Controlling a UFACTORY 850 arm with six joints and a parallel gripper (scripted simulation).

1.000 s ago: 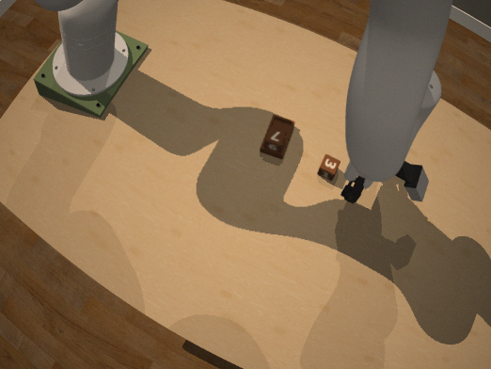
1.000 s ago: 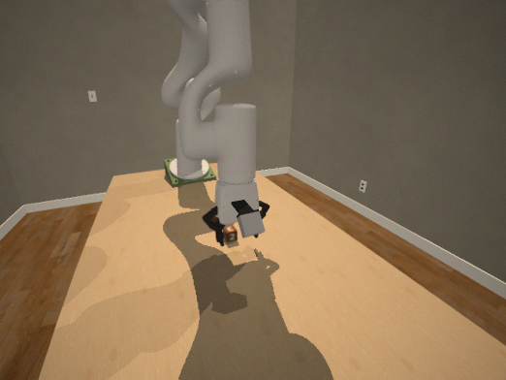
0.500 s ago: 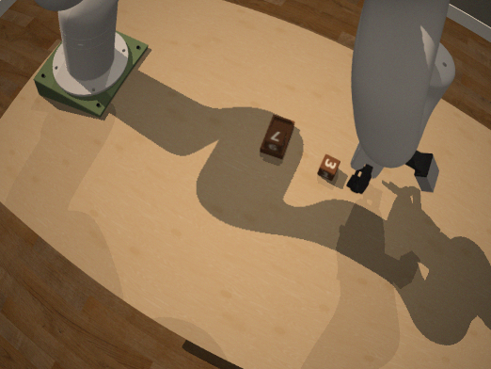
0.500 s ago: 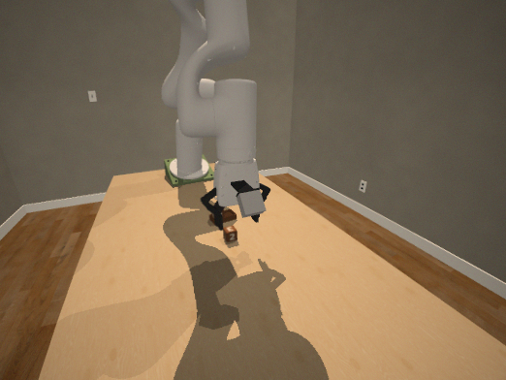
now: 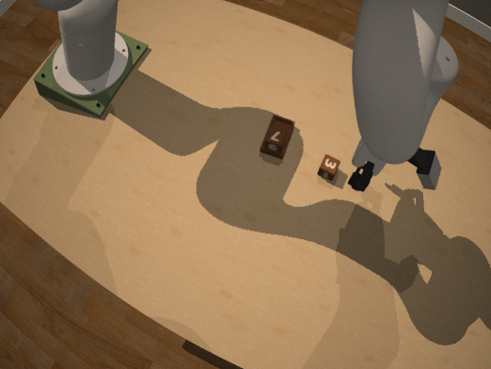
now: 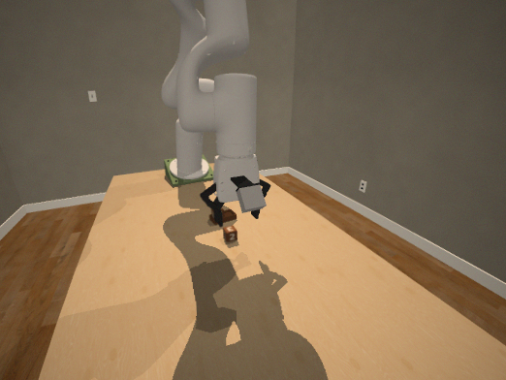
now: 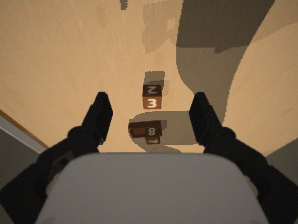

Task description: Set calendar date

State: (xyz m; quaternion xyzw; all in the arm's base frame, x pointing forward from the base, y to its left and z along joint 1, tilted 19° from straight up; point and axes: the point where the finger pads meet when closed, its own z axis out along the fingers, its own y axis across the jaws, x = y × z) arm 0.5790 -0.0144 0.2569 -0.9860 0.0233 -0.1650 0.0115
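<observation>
Top view first: the gripper point(image 5: 392, 171) hangs off the tabletop point(image 5: 188, 245) with its fingers point(image 5: 361, 177) spread wide and nothing between them. Just beside one finger sits the loose cube point(image 5: 328, 167), a white 3 on its upper face, resting on the wood outside the tray. The tray point(image 5: 277, 136) lies near it but apart, in the arm's shadow, with the other cube point(image 5: 276, 136) inside showing a 7 on top. From the exterior camera, the loose cube point(image 6: 231, 234) shows a 2 on its side, and the gripper point(image 6: 235, 205) hovers above and a little in front of it. The wrist camera catches the loose cube point(image 7: 152, 97) between the open fingers, further out, with the tray point(image 7: 145, 131) nearer and an 8 visible there.
</observation>
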